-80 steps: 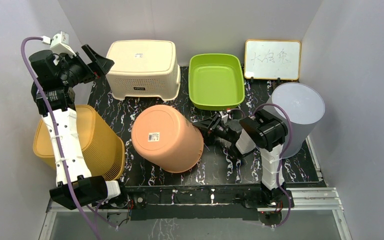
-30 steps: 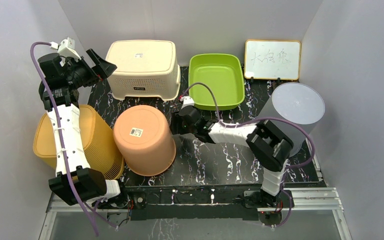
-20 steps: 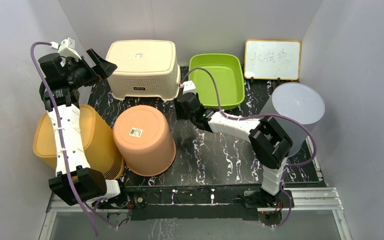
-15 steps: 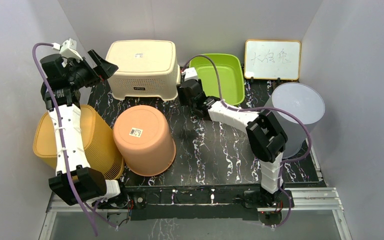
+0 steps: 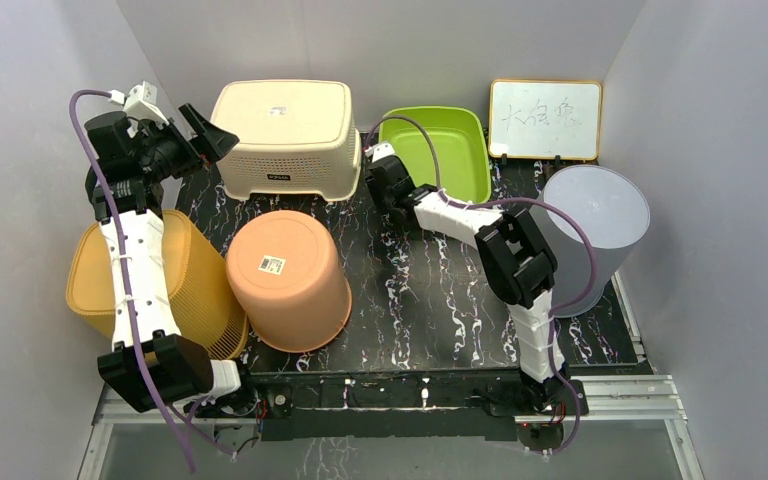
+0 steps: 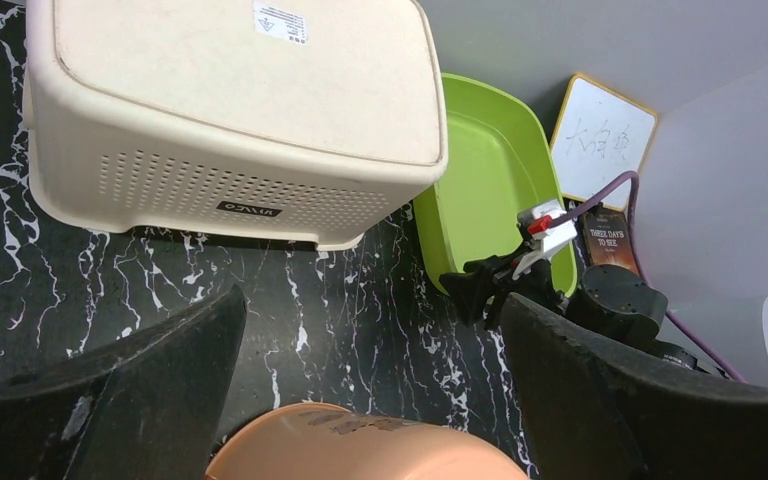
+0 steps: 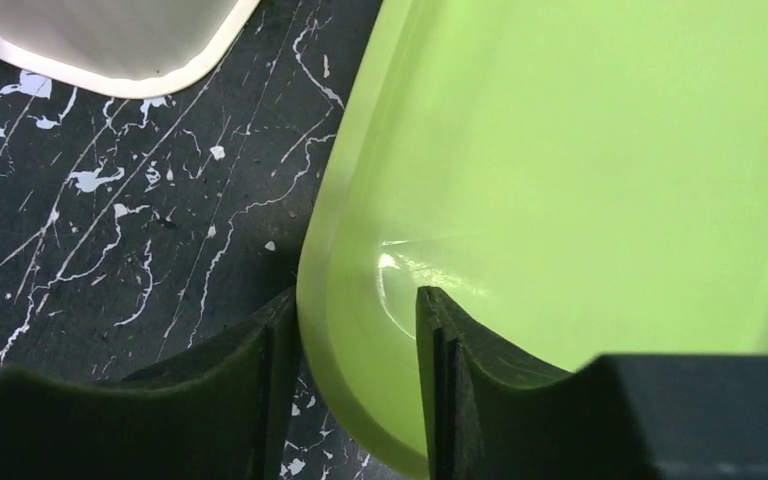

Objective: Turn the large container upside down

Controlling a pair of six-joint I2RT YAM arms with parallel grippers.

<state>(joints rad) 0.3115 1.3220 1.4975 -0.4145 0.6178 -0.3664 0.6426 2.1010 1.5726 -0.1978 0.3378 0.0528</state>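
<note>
1. Green tub point(image 5: 432, 160) upright, just right of cream basket point(image 5: 285, 135).
2. Right gripper point(image 7: 355, 300) half-spread astride tub rim nearest basket; pinch unclear.
3. Left gripper point(image 6: 368, 315) spread wide, empty, left of basket.
4. Whiteboard point(image 5: 545, 119) scrawl unreadable.

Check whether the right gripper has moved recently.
Yes. The right gripper travelled from the middle of the black marbled table toward the back; its jaws now straddle the near-left rim of the unmoved shallow green plastic tub.

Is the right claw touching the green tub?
Cannot tell. In the right wrist view the right gripper straddles the rim of the green tub, but neither contact nor a gap shows plainly.
</note>
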